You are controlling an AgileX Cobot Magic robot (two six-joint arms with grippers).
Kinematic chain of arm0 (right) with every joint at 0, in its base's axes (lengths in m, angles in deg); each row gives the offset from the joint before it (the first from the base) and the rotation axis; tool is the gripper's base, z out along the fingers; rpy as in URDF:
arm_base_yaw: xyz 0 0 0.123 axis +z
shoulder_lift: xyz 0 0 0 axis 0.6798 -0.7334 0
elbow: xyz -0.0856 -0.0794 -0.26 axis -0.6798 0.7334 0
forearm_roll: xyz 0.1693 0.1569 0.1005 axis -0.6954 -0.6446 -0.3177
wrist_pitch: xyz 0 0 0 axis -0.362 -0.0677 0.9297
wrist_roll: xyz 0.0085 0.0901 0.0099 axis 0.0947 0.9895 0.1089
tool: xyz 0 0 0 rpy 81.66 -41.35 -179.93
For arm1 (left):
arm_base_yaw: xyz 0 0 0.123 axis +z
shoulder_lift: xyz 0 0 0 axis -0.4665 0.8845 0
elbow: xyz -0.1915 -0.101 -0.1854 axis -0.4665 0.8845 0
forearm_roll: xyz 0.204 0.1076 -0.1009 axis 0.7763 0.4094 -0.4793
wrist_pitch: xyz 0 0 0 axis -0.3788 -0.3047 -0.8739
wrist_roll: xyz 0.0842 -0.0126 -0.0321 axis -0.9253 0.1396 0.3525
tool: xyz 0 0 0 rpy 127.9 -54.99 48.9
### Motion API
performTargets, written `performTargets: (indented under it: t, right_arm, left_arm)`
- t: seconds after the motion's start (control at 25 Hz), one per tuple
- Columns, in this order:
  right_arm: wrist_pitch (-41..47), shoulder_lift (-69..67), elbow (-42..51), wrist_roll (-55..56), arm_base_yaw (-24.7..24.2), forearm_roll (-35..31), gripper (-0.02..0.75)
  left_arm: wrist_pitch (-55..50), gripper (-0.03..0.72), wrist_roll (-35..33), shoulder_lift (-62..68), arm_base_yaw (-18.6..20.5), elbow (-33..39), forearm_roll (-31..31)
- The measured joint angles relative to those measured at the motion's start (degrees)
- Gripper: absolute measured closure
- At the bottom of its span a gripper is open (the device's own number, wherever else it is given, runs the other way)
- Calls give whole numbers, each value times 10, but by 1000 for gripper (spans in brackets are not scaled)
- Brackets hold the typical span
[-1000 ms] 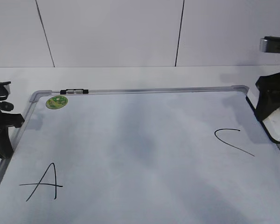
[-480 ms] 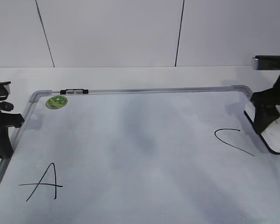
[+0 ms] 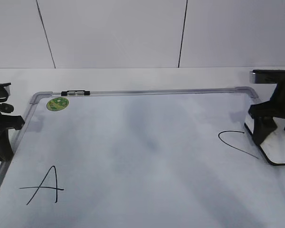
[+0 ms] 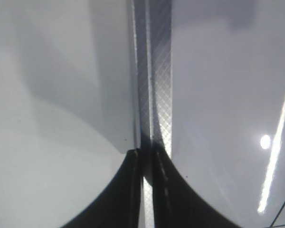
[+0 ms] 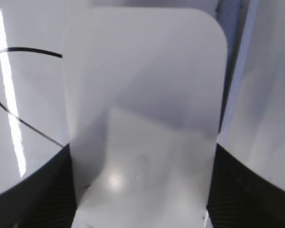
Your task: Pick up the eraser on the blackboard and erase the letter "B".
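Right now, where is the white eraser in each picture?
Exterior view: eraser at the right edge, under the right hand.
Left wrist view: not in it.
Right wrist view: eraser fills the middle.
Shared landmark: the letter "C", left of the eraser in both views.

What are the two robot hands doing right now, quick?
Left gripper: shut, empty, over the board's frame.
Right gripper: fingers on both sides of the eraser, which it holds just above the board and is still lowering.

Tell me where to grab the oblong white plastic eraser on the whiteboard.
Grip the white plastic eraser across its two long sides, coming from above; the right gripper already holds it that way just above the board, beside the curved letter C.
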Motion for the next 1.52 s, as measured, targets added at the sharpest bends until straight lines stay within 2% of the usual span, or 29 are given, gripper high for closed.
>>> performTargets:
  t: [1.16, 1.52]
  right_arm:
    - [-17, -16, 0, 9, 0, 4, 209]
    - [-12, -16, 0, 26, 0, 4, 115]
  left_arm:
    - [0, 672, 0, 0, 0, 0, 0]
    - [0, 672, 0, 0, 0, 0, 0]
